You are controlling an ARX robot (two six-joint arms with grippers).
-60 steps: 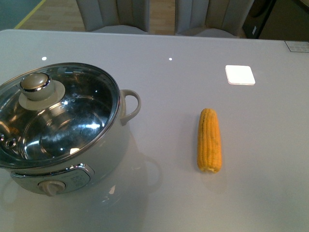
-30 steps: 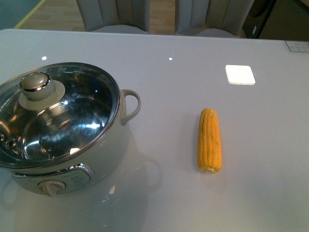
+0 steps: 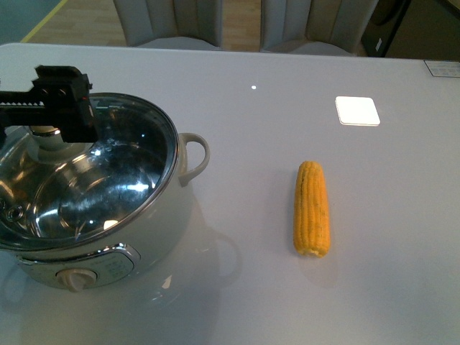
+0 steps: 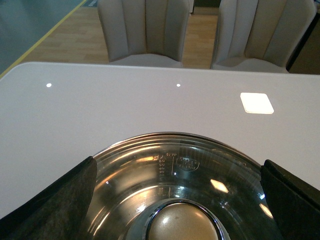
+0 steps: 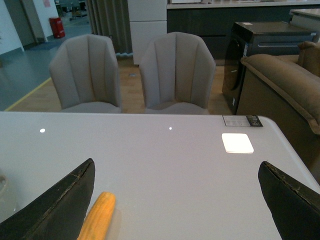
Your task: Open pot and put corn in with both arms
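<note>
Front view: my left gripper [image 3: 61, 108] has just entered above the lid [image 3: 108, 172] of the pot [image 3: 165, 237]. The corn [image 3: 312, 208] lies well to its right.
Left wrist: jaws wide, flanking the knob [image 4: 182, 225], so grasping comes next.
Right wrist: right gripper [image 5: 175, 200] wide, empty, corn nearby.

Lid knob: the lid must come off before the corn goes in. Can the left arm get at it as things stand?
Probably yes. The left pincer hovers open over the lid knob, its fingers on either side, and nothing lies between. Its height above the knob is unclear.
</note>
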